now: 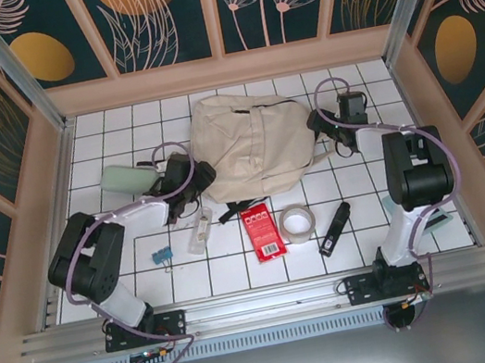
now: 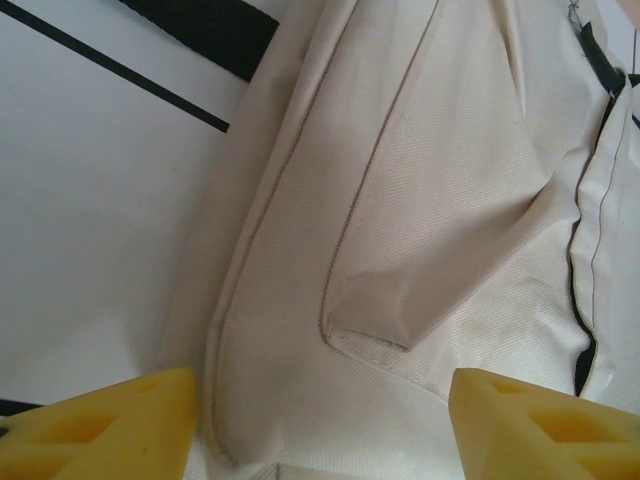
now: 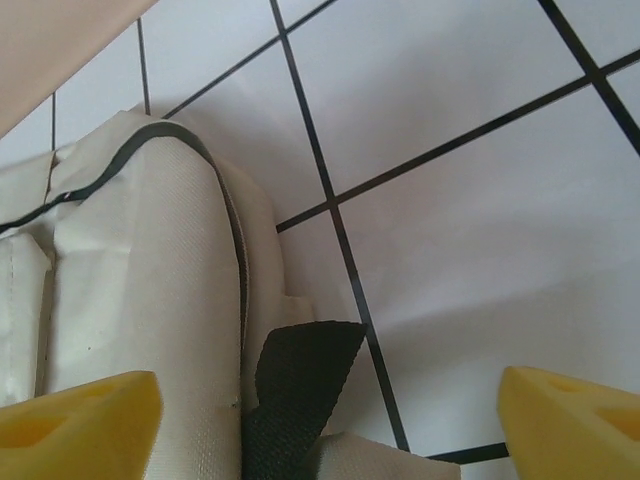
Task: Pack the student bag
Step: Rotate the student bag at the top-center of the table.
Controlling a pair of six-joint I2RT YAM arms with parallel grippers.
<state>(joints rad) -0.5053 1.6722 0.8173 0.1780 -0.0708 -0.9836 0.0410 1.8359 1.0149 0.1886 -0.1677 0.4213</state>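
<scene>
The student bag (image 1: pixel 249 141), a large cream backpack with black zipper lines, lies flat on the tiled table at the back centre. My left gripper (image 1: pixel 193 179) is at its lower left edge. In the left wrist view that gripper (image 2: pixel 320 430) is open, its yellow fingertips (image 2: pixel 110 425) wide apart over a stitched fold of the bag's fabric (image 2: pixel 420 230). My right gripper (image 1: pixel 322 125) is at the bag's right edge. It (image 3: pixel 325 425) stands open too, one finger over the cream fabric (image 3: pixel 130 300), with a black strap (image 3: pixel 300 385) between the jaws.
Left of the bag lies a mint green case; in front of the bag lie a blue clip (image 1: pixel 160 254), a white flat item (image 1: pixel 200 231), a red packet (image 1: pixel 261 230), a tape roll (image 1: pixel 296 223) and a black tool (image 1: pixel 334 228). Wooden walls (image 1: pixel 57 167) enclose the table.
</scene>
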